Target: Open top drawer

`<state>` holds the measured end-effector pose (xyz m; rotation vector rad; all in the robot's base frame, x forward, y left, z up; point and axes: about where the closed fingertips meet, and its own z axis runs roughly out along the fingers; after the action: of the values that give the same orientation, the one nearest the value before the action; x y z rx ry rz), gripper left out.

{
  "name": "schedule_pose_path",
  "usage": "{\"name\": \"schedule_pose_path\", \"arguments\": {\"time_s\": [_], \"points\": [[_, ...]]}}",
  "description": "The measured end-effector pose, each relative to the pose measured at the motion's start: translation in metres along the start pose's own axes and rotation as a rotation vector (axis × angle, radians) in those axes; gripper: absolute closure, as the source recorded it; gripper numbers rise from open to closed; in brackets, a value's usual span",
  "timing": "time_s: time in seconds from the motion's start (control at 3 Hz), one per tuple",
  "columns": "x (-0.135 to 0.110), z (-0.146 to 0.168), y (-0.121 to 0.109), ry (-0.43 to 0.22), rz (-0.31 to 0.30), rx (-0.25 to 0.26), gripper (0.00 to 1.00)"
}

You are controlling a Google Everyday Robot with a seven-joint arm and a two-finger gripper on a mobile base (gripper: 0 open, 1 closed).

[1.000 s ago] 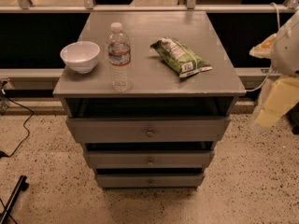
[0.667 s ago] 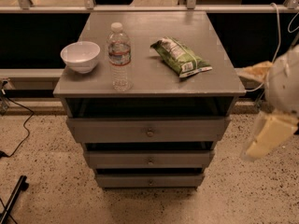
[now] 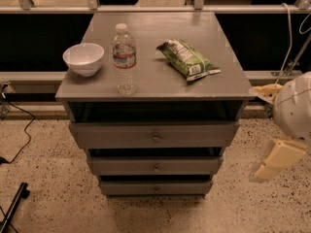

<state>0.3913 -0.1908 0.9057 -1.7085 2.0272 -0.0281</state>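
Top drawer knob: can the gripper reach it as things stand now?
Probably yes. The gripper hangs at the right of the cabinet, apart from the top drawer, and nothing stands between it and the knob.

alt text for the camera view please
The robot's cream and white gripper hangs right of a grey wooden cabinet, apart from its long grey top drawer. On top: white bowl, clear plastic water bottle, green snack bag.
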Motion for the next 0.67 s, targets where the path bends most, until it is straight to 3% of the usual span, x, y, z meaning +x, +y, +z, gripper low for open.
{"name": "schedule_pose_path", "arguments": {"time_s": [0.33, 0.67], "points": [[0.004, 0.026, 0.017, 0.034, -0.062, 0.017, 0.00], [0.015, 0.071, 0.039, 0.003, -0.141, 0.043, 0.00]]}}
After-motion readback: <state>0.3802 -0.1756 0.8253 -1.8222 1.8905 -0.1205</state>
